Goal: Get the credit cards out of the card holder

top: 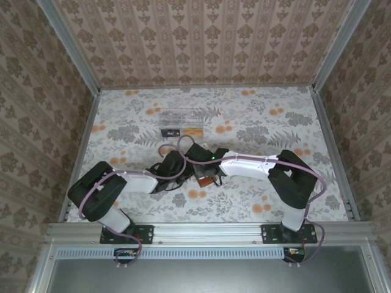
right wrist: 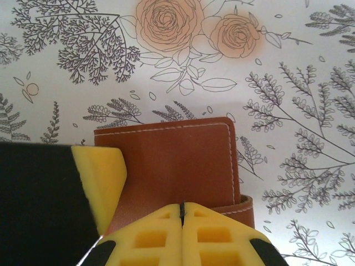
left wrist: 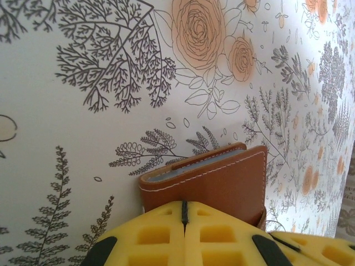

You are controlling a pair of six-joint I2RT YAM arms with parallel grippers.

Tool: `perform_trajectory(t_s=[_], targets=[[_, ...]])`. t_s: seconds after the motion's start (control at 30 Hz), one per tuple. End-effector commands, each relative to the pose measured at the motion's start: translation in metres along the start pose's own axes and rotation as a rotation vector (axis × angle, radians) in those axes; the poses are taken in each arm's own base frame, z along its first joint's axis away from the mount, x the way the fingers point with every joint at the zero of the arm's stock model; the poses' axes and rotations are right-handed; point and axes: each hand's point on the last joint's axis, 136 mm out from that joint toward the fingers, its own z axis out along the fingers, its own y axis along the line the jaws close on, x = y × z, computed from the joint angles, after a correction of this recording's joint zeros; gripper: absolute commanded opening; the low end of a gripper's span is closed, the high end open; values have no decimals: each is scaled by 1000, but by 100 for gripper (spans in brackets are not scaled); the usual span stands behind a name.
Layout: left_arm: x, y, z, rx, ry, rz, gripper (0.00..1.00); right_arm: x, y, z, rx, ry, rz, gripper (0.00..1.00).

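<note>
Closed rust-brown card holder (left wrist: 216,180) lies on the floral bench (left wrist: 66,144), long stitched edge crosswise, blue-grey opening facing away. The left gripper (left wrist: 183,208) and right gripper (right wrist: 182,209), pads pressed together, apparently pinch its near edges.

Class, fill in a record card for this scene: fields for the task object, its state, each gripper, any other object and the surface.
task object: rust-brown leather card holder
state: folded, brown cover up, blue-grey inner edge showing at the opening
left gripper: yellow pads together, at the holder's edge
right gripper: yellow pads together, at the holder's edge
grip on leather: cannot tell, contact hidden behind pads
other object: clear plastic box, farther back, apart from the holder
surface: floral-print table
</note>
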Motion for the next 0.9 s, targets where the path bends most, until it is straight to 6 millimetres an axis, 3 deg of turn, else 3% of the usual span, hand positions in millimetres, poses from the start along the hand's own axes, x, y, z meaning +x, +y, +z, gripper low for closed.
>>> perform_trajectory(t_s=[0.0,0.23,0.43,0.53,0.63,0.67,0.77,0.87], targets=[[23,103,-5,-364,57,-43,0,2,-19,-13,43,-10,19,0],[22,97,-3,-344,71,-20,0,6,-37,-21,44,-16,48,0],[19,48,2,-220,121,87,0,0,-25,-35,-58,-45,66,0],[7,21,-9,-172,94,143,21,-9,-17,-48,-119,-67,84,0],[-10,5,-30,-171,44,196,52,-19,-8,-61,-174,-92,98,0],[-16,3,-40,-179,23,205,64,-22,-4,-66,-197,-99,101,0],[-39,6,-68,-206,-55,219,85,-33,4,-78,-249,-117,111,0],[-57,16,-93,-218,-117,205,95,-41,14,-91,-307,-135,125,0]])
